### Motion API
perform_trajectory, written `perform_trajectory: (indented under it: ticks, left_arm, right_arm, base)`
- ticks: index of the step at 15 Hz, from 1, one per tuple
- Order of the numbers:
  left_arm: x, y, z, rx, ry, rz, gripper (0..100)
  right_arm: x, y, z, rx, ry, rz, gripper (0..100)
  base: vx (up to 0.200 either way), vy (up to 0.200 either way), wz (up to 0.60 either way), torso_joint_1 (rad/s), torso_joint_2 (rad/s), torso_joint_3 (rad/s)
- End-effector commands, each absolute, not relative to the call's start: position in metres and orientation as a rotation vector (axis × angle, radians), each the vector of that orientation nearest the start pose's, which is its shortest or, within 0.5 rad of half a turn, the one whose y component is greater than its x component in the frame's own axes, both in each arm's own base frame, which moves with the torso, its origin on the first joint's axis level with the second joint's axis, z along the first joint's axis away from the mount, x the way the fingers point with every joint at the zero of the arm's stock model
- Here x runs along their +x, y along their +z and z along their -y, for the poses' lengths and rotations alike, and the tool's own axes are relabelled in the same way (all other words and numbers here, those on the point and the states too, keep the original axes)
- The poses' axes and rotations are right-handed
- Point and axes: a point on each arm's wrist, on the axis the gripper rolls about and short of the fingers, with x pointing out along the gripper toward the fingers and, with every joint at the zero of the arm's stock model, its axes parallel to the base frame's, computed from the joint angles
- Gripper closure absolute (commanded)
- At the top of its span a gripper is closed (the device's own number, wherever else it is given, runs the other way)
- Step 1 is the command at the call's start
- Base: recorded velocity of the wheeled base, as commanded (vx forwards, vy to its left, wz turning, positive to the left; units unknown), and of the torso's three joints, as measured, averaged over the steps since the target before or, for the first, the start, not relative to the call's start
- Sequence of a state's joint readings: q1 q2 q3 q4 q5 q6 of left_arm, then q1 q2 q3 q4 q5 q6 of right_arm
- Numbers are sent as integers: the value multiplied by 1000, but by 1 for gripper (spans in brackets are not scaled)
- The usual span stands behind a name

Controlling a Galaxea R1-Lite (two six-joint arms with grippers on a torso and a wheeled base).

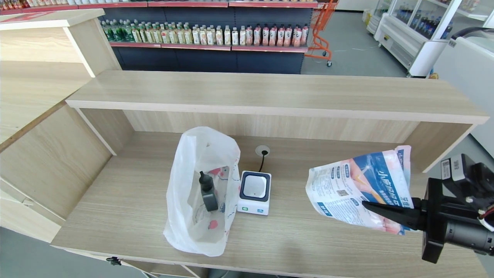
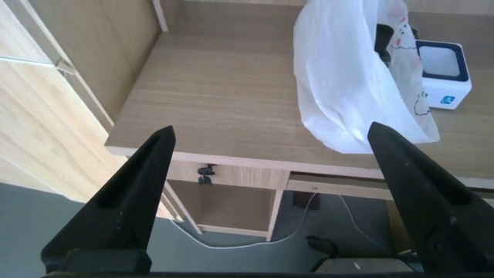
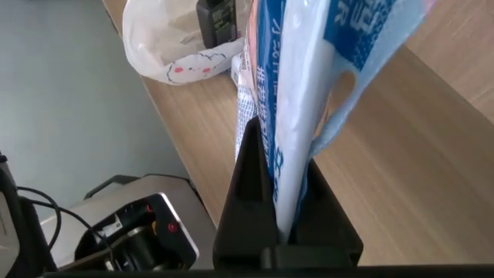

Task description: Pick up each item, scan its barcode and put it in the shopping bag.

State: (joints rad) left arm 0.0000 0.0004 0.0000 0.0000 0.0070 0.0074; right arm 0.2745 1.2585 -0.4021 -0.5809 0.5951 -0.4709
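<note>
My right gripper (image 1: 380,210) is shut on a blue, white and pink pouch (image 1: 361,188), held above the counter's right side, well right of the scanner. In the right wrist view the pouch (image 3: 309,93) stands edge-on, pinched between the black fingers (image 3: 251,185). The white barcode scanner (image 1: 254,192) sits mid-counter with its window facing up. Left of it stands the white shopping bag (image 1: 200,189), open at the top, with a dark bottle (image 1: 208,193) inside. My left gripper (image 2: 270,201) is open, hanging off the counter's front left edge, short of the bag (image 2: 347,85).
The wooden counter (image 1: 127,208) has a raised back ledge (image 1: 270,96) and a side wall on the left. A cable port (image 1: 263,150) feeds the scanner. Store shelves with bottles (image 1: 200,34) and freezers stand beyond.
</note>
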Motion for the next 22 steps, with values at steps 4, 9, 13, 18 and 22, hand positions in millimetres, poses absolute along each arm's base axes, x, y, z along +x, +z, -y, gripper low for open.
perform_trajectory:
  ticks: [4,9,13,18,22]
  left_arm:
    - [-23,76,0,8,8,-2,0]
    - [-23,76,0,8,8,-2,0]
    - [-23,75,0,6,8,0,0]
    - [-23,75,0,6,8,0,0]
    - [-23,76,0,6,8,-2,0]
  right_arm:
    - [185,176,-60,-386,894,-100,100]
    - [215,170,-54,-374,851,-150,100]
    - [257,162,-52,-411,815,-136,100]
    - [302,140,-57,-512,834,-84,100]
    - [322,115,-62,-535,878,-63,100]
  base:
    - [0,200,0,4,0,4]
    - [0,200,0,5,2,4]
    - [0,50,0,2,1,1]
    - [0,0,0,0,0,0]
    - [0,0,0,0,0,0]
